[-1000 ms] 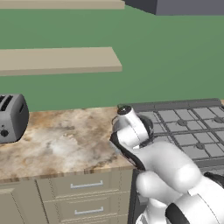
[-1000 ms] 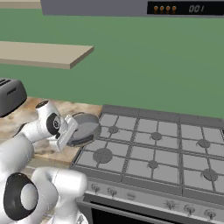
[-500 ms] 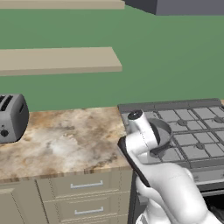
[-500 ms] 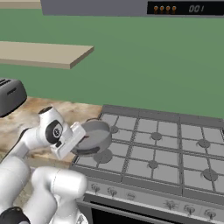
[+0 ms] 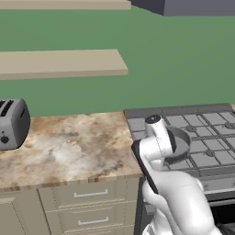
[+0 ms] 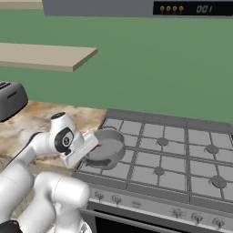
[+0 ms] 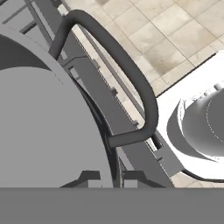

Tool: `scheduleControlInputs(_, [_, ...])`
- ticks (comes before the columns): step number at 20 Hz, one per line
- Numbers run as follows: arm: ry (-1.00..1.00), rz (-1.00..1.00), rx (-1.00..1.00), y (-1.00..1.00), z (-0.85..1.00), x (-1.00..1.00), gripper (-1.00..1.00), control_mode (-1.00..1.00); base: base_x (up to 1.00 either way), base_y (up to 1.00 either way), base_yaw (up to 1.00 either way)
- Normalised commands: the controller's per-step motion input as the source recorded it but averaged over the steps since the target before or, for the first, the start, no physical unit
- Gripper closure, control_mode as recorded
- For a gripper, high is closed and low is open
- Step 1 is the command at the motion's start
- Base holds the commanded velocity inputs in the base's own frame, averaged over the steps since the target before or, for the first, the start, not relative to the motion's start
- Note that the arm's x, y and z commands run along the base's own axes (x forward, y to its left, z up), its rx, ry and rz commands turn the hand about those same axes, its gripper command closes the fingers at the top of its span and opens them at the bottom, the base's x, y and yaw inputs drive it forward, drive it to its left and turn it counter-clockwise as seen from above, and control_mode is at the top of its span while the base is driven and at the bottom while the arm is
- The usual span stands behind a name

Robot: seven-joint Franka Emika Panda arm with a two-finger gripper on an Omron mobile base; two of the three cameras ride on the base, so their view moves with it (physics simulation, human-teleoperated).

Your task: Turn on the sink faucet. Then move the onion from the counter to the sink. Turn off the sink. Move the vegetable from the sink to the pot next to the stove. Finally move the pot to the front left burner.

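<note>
Over the stove's front left corner, the gripper is clamped on the rim of the grey pot, close by its dark loop handle. Left of the stove runs the marbled counter, a toaster at its far end.

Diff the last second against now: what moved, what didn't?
The pot, gripped at its rim by the shut gripper, travelled from the counter's edge rightward onto the stove, and now sits over the front left burner. The arm swung along with it. No release: the fingers stay clamped. Toaster, shelf and camera view unchanged.
</note>
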Motion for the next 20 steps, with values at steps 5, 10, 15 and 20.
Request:
scheduleControlInputs(5, [0.03,-0.04,0.09,-0.02,0.00,0.14,1.00,-1.00,0.00,0.00,0.00])
scheduleControlInputs(10, [0.01,0.00,0.10,0.00,-0.01,0.13,1.00,-1.00,0.00,0.00,0.00])
scheduleControlInputs(15, [0.02,0.00,0.06,0.00,-0.11,0.03,1.00,-1.00,0.00,0.00,0.00])
scheduleControlInputs(20, [0.04,0.00,0.01,0.00,-0.21,0.00,1.00,-1.00,0.00,0.00,0.00])
